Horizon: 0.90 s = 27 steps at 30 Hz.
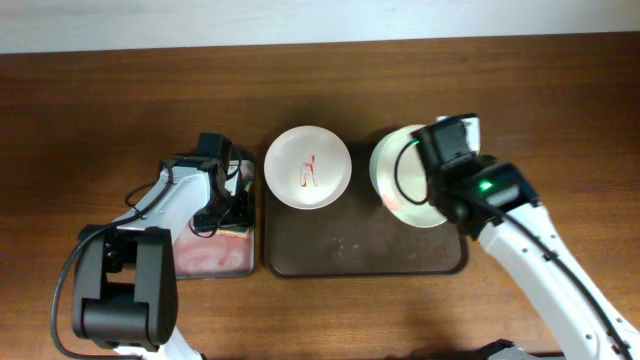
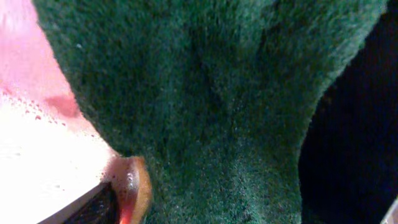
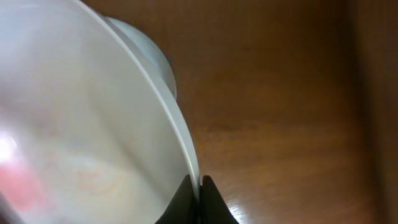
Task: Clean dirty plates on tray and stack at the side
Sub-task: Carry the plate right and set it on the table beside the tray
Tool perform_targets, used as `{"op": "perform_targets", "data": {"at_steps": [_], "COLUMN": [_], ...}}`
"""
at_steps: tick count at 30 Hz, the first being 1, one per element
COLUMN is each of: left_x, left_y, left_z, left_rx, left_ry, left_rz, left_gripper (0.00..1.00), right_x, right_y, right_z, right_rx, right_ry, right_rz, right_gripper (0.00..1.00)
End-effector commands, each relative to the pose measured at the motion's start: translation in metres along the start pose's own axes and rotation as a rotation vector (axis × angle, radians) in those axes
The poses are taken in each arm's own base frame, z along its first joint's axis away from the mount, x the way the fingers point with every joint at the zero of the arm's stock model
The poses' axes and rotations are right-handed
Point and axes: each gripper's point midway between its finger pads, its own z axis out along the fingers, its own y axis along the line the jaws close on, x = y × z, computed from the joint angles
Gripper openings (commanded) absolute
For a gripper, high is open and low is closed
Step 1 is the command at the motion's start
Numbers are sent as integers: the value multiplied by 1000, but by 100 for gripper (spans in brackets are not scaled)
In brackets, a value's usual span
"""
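Note:
A white plate with a red smear (image 1: 307, 167) lies flat at the back left of the brown tray (image 1: 365, 255). My right gripper (image 3: 199, 183) is shut on the rim of a second white plate (image 1: 397, 178), holding it tilted over the tray's back right. That plate's pale inside with a faint reddish stain fills the left half of the right wrist view (image 3: 93, 124). My left gripper (image 1: 228, 200) is down in the wash basin (image 1: 205, 262). A green sponge (image 2: 217, 112) fills the left wrist view and hides the fingers. Pink soapy water (image 2: 37, 155) lies beside it.
The basin of pinkish water stands just left of the tray, nearly touching it. Bare wooden table (image 1: 100, 120) lies around both. The table's far edge meets a white wall (image 1: 320, 20) at the back.

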Motion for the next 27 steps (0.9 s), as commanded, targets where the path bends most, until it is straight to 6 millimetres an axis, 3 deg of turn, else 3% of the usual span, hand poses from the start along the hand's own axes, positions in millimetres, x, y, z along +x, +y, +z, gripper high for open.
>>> {"op": "perform_targets", "data": {"at_steps": [1,5,6,7,8,10,13,16,18,21,25,27], "left_x": [7,7,7,7,7,7,7,7,7,7,7,7], "left_y": [-1,-1,-1,-1,-1,-1,-1,-1,-1,-1,-1,-1], "left_z": [7,7,7,7,7,7,7,7,7,7,7,7], "left_rx": [15,15,15,16,15,15,15,15,16,15,16,16], "left_ry": [27,26,27,27,27,27,27,27,27,27,27,27], "left_rz": [1,1,1,1,1,1,1,1,1,1,1,1], "left_gripper": [75,75,75,75,75,75,75,75,74,75,75,75], "right_x": [-30,-38,-41,-44,-45,-47,-40,-28,-21,-4,33,53], "right_y": [-15,13,7,4,22,19,30,23,9,-32,-107,-131], "right_z": [-39,-70,-76,-79,-76,-76,-56,-22,0,34,71,84], "right_rx": [234,270,351,385,307,343,191,58,2,-39,-27,-4], "right_ry": [-203,-324,-354,-376,-372,-379,-307,-161,-66,78,231,297], "right_rz": [-51,-151,-170,-141,-159,-166,-46,132,231,403,690,781], "right_gripper": [4,4,4,4,4,4,4,4,4,4,4,4]}}
